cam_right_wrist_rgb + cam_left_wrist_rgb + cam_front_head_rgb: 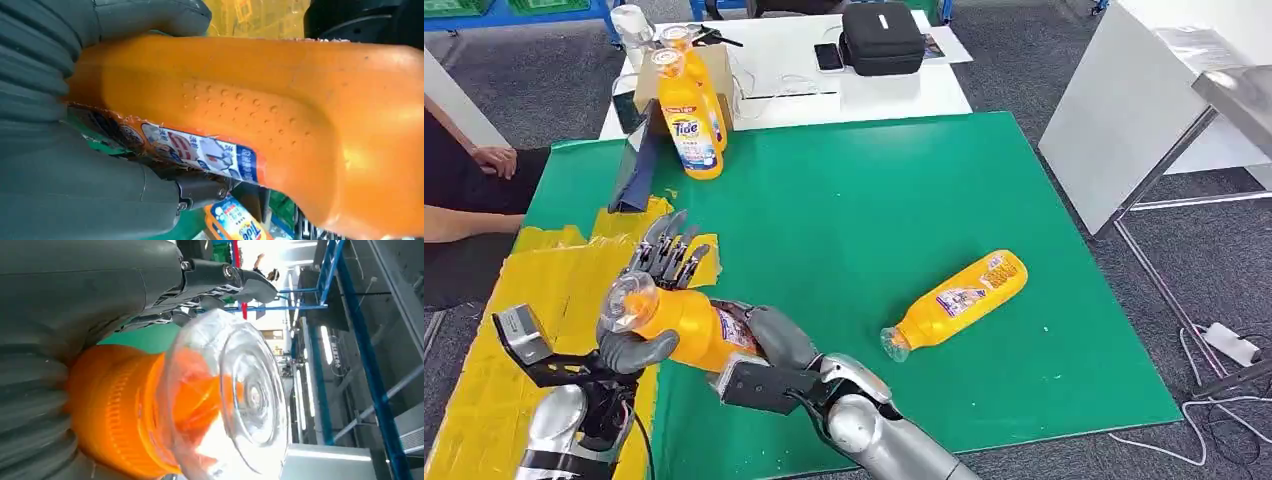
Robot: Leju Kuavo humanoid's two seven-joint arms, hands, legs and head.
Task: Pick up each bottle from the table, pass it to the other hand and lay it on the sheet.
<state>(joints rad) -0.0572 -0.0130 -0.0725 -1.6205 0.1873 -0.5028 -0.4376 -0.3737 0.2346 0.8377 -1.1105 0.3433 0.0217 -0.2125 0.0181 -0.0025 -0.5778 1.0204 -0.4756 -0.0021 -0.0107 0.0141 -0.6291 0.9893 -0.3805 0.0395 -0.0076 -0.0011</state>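
Observation:
An orange bottle (692, 332) with a clear cap (627, 300) hangs over the edge where the yellow sheet (544, 290) meets the green mat (854, 200). My right hand (769, 345) grips its labelled body (260, 115), thumb over the top. My left hand (646, 300) is at the neck end: its thumb lies against the bottle's shoulder, while its fingers (225, 280) stretch out straight past the cap (235, 395) with green showing between. A second orange bottle (954, 300) lies on its side on the mat to the right.
Two upright Tide bottles (692, 125) stand at the mat's far left corner beside a cardboard box and a dark folder (636, 170). A person's arm (464, 190) rests at the left edge. Behind is a white table with a black case (881, 38).

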